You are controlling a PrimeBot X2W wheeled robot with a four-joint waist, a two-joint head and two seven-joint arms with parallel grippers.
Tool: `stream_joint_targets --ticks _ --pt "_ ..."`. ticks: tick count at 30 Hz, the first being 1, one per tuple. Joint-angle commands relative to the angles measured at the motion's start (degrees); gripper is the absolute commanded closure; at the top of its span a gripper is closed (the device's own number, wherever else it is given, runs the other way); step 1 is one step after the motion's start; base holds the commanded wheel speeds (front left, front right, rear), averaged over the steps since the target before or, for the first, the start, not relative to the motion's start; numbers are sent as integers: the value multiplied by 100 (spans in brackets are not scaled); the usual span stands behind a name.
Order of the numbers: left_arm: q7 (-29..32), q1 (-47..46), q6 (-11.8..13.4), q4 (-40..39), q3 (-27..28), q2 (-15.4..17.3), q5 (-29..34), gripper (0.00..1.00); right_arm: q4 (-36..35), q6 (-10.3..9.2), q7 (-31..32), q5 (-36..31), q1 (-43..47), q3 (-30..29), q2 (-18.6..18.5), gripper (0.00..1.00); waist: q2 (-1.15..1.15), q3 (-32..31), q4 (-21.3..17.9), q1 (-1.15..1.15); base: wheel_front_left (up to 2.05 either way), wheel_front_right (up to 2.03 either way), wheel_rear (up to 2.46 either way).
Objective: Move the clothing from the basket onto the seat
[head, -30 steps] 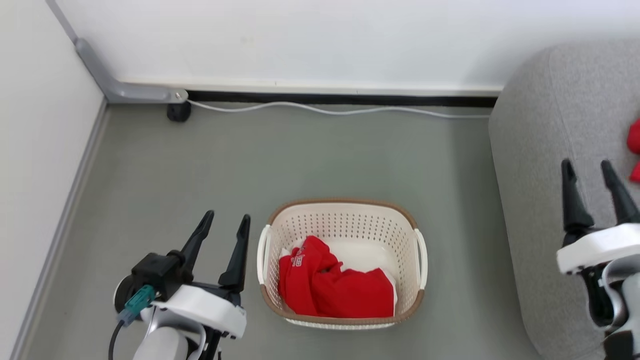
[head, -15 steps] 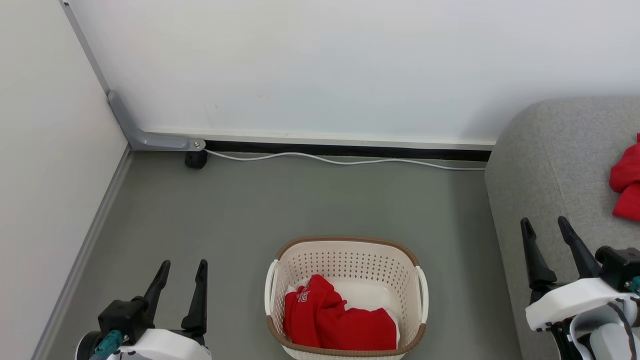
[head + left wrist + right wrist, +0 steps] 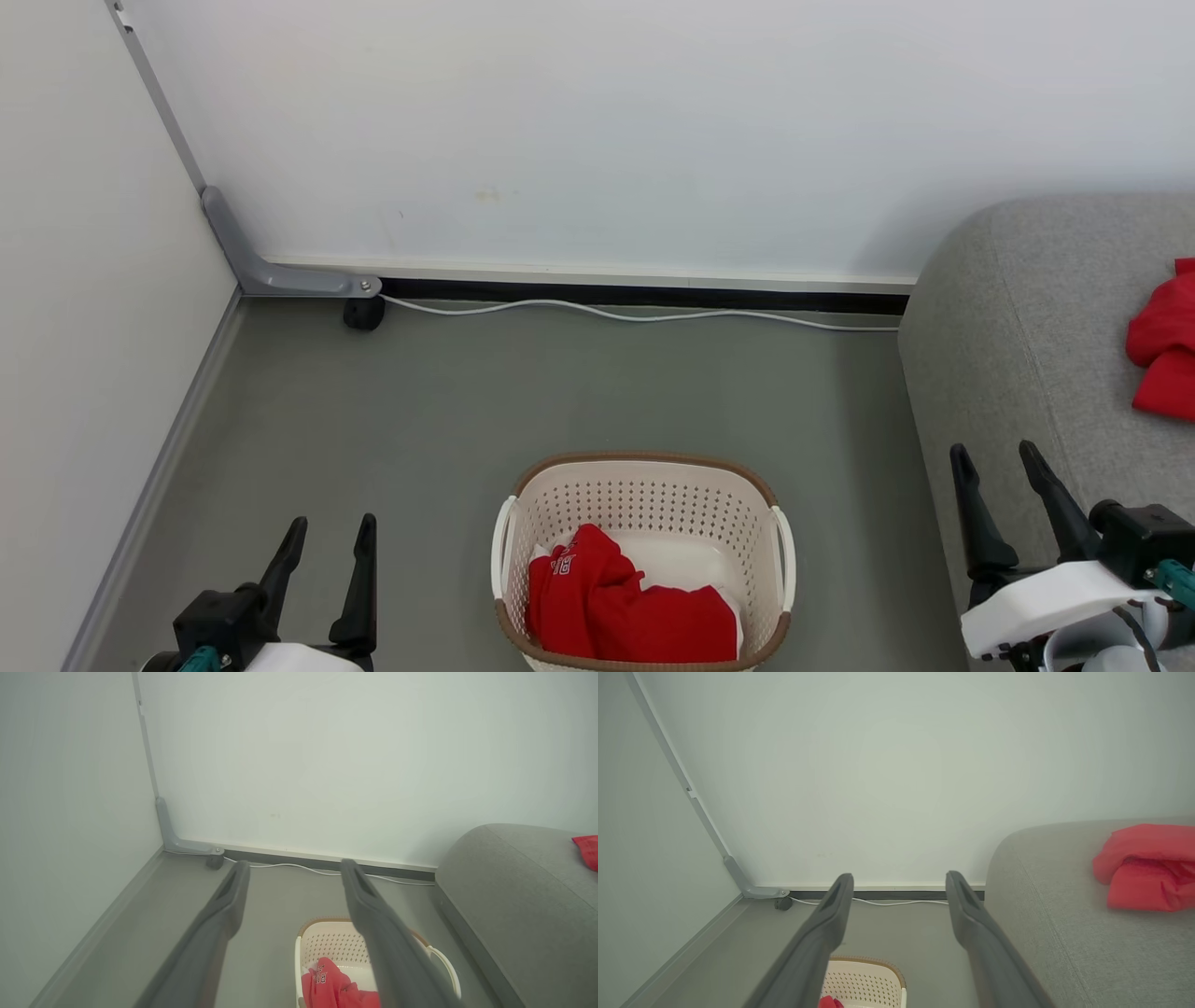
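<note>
Nearest the camera, the left gripper and right gripper are now seen drawn down into the lower corners of the head view. Both have their fingers spread wide, with nothing held or touched. Over the last second the whole head view has shifted and more of the wall is taken in. This is judged to be the camera being raised rather than the things being moved.

Between the grippers, a red garment is left crumpled in the basket on the floor, so the task is judged only partly done. Farther right, a red piece lies on the seat. It is cut by the picture's edge, so whether it is one garment or two cannot be told.
</note>
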Motion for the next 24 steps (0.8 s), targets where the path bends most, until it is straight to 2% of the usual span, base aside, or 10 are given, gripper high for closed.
stream_joint_targets --ticks 1,15,24 --pt "-35 -117 -1 -165 174 34 -20 0 -185 23 -35 -48 -68 75 -46 0 0 10 -13 0 0 0 0" --pt "-35 -113 34 -97 -129 33 -131 0 -284 23 -35 -11 -186 25 -55 0 0 185 -107 0 0 0 0" --pt "-35 -489 237 -36 -701 33 -367 0 -634 23 -35 96 -681 84 -228 0 0 1030 -269 0 0 0 0"
